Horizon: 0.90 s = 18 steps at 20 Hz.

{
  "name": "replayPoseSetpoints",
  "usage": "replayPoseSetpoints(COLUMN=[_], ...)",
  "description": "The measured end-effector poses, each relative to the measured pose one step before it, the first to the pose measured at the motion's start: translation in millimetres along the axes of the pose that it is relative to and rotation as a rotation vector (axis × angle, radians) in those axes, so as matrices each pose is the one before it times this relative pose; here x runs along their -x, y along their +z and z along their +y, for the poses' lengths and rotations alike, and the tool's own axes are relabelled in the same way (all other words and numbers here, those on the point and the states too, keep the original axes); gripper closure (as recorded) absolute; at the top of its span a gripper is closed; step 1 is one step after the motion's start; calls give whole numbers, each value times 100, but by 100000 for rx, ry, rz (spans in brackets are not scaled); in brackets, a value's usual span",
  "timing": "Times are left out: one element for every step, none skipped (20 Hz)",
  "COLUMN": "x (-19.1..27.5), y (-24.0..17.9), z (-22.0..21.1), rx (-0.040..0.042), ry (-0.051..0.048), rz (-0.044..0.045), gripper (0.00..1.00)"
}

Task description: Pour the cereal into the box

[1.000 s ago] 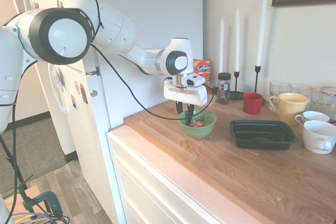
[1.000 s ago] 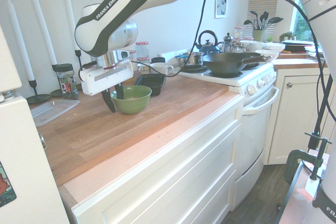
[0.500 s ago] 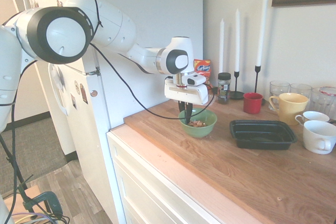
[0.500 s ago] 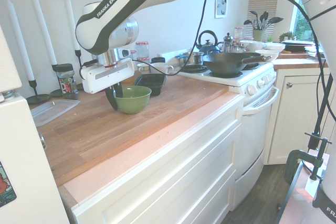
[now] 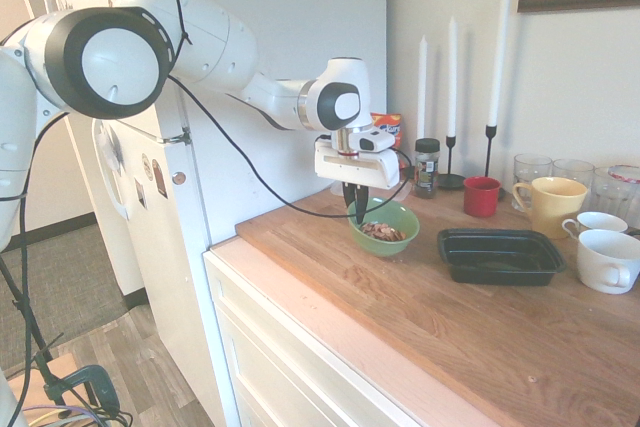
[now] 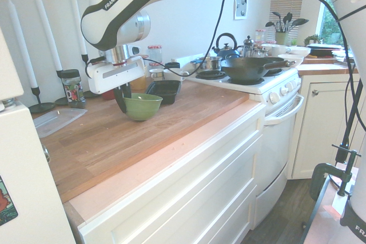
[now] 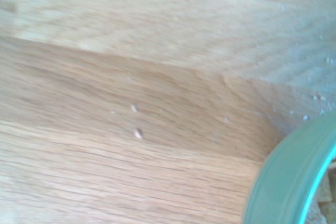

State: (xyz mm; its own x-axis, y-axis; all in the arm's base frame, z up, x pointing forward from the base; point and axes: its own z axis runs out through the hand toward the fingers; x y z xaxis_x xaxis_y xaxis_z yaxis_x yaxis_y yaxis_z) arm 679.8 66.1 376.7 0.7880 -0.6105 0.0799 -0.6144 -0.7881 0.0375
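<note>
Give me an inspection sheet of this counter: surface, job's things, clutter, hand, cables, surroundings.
Surface: wooden counter, a few crumbs in the wrist view.
Job's things: cereal in the green bowl, which is still on the counter; black box lies apart on the counter, empty.
Clutter: mugs, red cup, glasses, jar, snack bag, candles, clear container.
Hand: hand shut on the bowl's rim, pointing down.
Cables: black cable hangs from the arm near the bowl.
Surroundings: fridge, stove with pan, drawers below.
</note>
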Motion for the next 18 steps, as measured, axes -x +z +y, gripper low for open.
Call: replayPoseSetpoints(x=[6, -36, -71, -118, -206, -294, -518, -678, -936, -1171, -1282, -1460, -1478, -1509, -1435, -1362, -1262, -1159], y=[-487, -575, -721, -894, -1125, -1211, -1406, -1217, -1265, -1340, -1228, -1178, -887, -636, -213, 44, 269, 380], z=[-43, -8, 28, 71, 84, 95, 251, 383, 560, 806, 959, 1095, 1133, 1013, 916, 867, 835, 785], rx=[-518, -622, -663, -752, -1137, -1533, -2212, -2055, -1972, -1600, -1180, -1003, -1267, -1572, -1615, -1957, -2361, -2217], ry=[-42, 35, 99, 150, 235, 217, 279, 524, 705, 905, 1073, 1399, 1192, 1012, 580, 351, 35, 50], rz=[514, 639, 695, 661, 494, 216, -299, -573, -787, -368, 236, 314, -333, -584, -1034, -1859, -2628, -2681], gripper=[100, 100, 100, 100, 100, 100, 100, 100, 100, 100, 100, 100, 100, 100, 100, 100, 100, 100])
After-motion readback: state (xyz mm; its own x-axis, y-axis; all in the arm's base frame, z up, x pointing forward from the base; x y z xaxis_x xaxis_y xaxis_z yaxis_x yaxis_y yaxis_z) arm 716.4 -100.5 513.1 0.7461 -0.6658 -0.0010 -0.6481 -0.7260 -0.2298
